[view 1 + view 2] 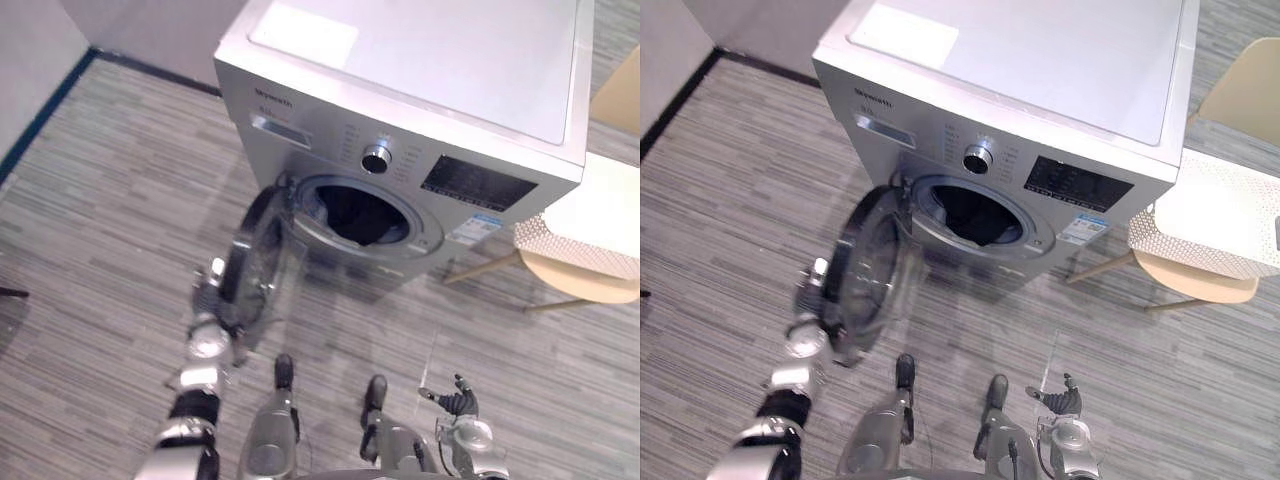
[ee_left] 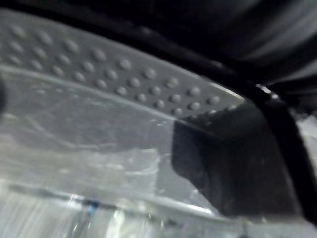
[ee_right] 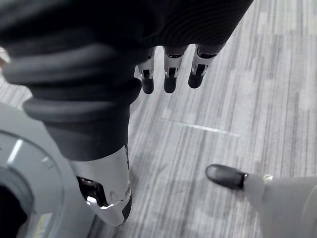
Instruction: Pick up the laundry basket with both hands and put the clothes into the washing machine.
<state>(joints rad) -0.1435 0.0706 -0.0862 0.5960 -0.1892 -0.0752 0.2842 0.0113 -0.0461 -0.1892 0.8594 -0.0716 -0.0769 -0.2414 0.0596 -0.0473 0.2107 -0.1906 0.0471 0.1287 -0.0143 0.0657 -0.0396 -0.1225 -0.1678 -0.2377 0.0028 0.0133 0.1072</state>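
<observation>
The white perforated basket (image 1: 590,225) sits on a beige chair (image 1: 585,285) at the right edge, well apart from both hands. The left robot hand (image 1: 212,300) is at the open round door (image 1: 255,260), centre left; its grip cannot be told. Its wrist view adds the door's clear glass and dimpled grey rim. The right robot hand (image 3: 168,74) hangs loosely spread over striped floor (image 3: 247,99). Dark clothes (image 1: 360,215) lie in the silver washer (image 1: 420,60).

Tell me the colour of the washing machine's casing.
The washing machine is silver-grey, best seen in the left eye view.
</observation>
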